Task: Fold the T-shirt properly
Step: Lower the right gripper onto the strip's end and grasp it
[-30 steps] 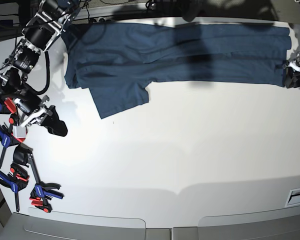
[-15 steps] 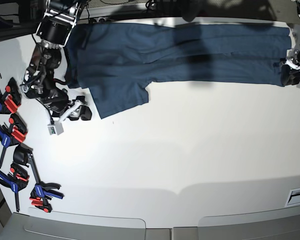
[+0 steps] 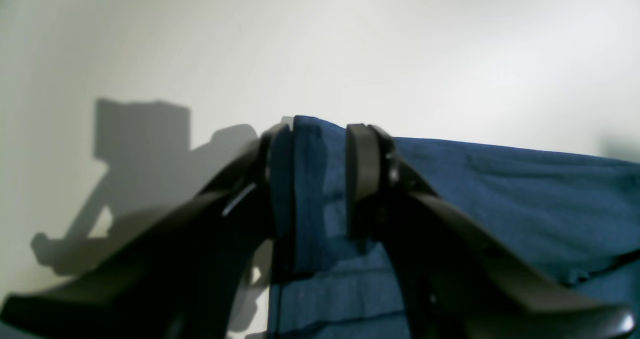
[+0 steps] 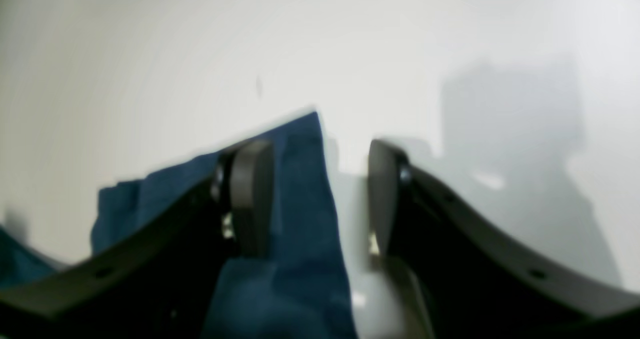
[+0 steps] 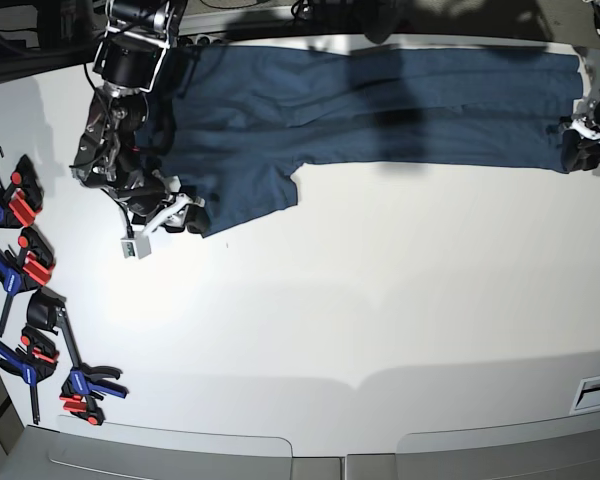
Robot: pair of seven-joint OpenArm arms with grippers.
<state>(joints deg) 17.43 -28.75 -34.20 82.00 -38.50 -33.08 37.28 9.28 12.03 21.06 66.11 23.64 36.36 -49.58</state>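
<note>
The dark navy T-shirt (image 5: 380, 110) lies flat in a long band along the table's far edge, with one sleeve (image 5: 245, 195) pointing toward the front at the left. My right gripper (image 5: 185, 215) is at the sleeve's front left corner. In the right wrist view it (image 4: 317, 149) is open, with the sleeve corner (image 4: 300, 239) lying between the fingers beside the left finger (image 4: 250, 194). My left gripper (image 5: 578, 150) is at the shirt's far right end. In the left wrist view it (image 3: 320, 129) is part open, with the cloth's edge between the fingers.
Several blue, red and black clamps (image 5: 25, 270) lie along the table's left edge. A printed label (image 5: 595, 392) sits at the front right. The white table (image 5: 380, 300) stretches in front of the shirt. Cables hang behind the far edge.
My right arm has swung from the table's left edge rightward, bringing its open gripper to the sleeve corner. My left gripper has stayed at the shirt's right end.
</note>
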